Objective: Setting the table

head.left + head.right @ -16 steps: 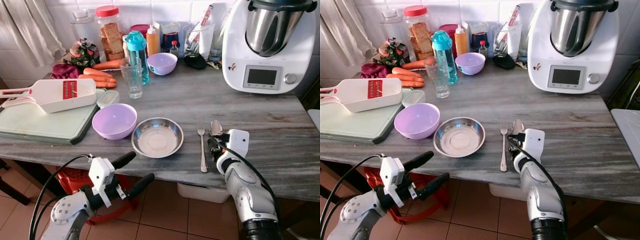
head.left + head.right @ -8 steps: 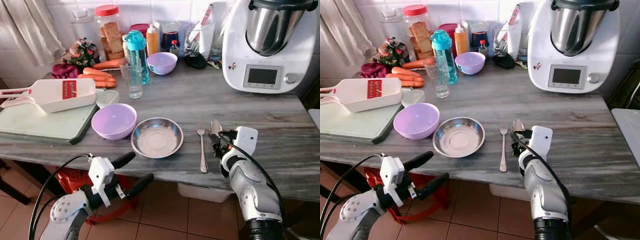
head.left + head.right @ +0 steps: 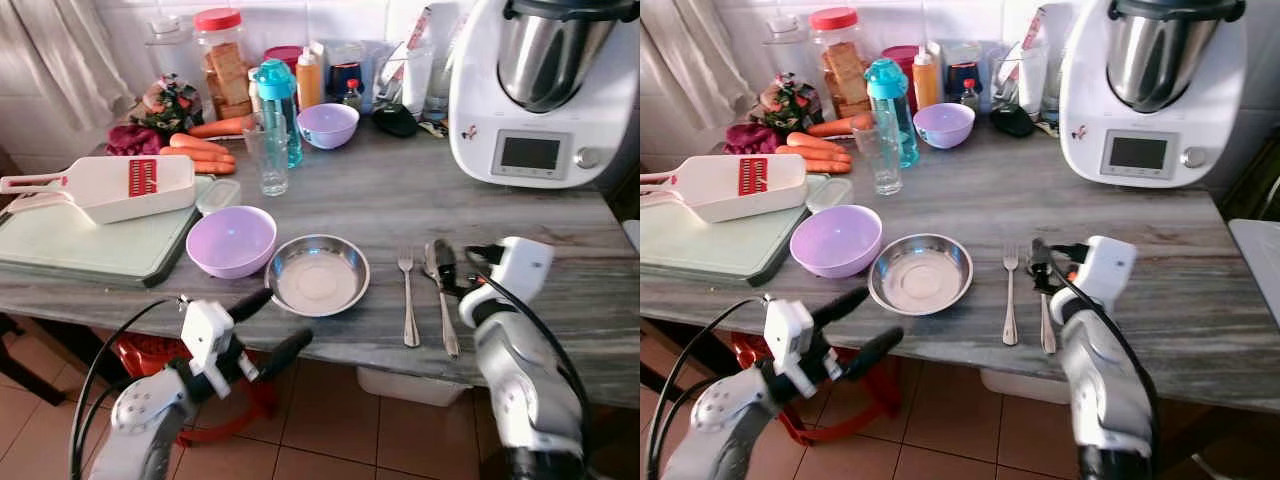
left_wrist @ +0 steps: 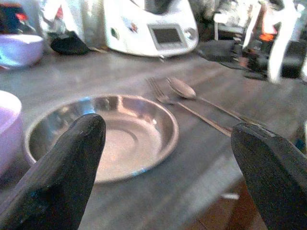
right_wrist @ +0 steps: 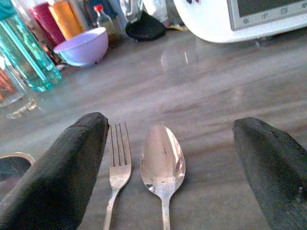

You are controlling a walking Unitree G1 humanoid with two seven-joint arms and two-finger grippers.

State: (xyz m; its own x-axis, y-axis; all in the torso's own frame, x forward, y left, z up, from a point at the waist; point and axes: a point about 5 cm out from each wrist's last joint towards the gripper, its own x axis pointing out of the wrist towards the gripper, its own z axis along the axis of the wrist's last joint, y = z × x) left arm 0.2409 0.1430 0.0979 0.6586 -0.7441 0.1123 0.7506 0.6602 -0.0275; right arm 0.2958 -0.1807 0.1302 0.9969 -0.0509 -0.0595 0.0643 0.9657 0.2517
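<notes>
Spoon [image 3: 438, 290] lies flat on the grey worktop [image 3: 560, 250] near its front edge, just beside the fork [image 3: 407, 296] on the side toward the right end – both handles point at the front edge, bowl and tines toward the back. Steel plate [image 3: 317, 281] sits just beside the fork toward the left end, and the lilac bowl [image 3: 231, 240] is touching or nearly touching the plate on its far side.

Right gripper [image 5: 168, 167] is low over the spoon, jaws wide apart, one finger outside the fork, the other well clear of the spoon – nothing held. In the head view its black fingers [image 3: 446, 268] sit over the upper part of the spoon.

Left gripper [image 3: 270, 325] is a little above and in front of the worktop's front edge, jaws apart, empty, looking at the steel plate.

Left end: green cutting board [image 3: 80, 245] with a white slicer [image 3: 110, 186] on it. Back edge: carrots [image 3: 200, 150], glass [image 3: 269, 160], teal bottle [image 3: 279, 100], second small lilac bowl [image 3: 329, 125], jars. Back right corner: white kitchen machine [image 3: 540, 90].
</notes>
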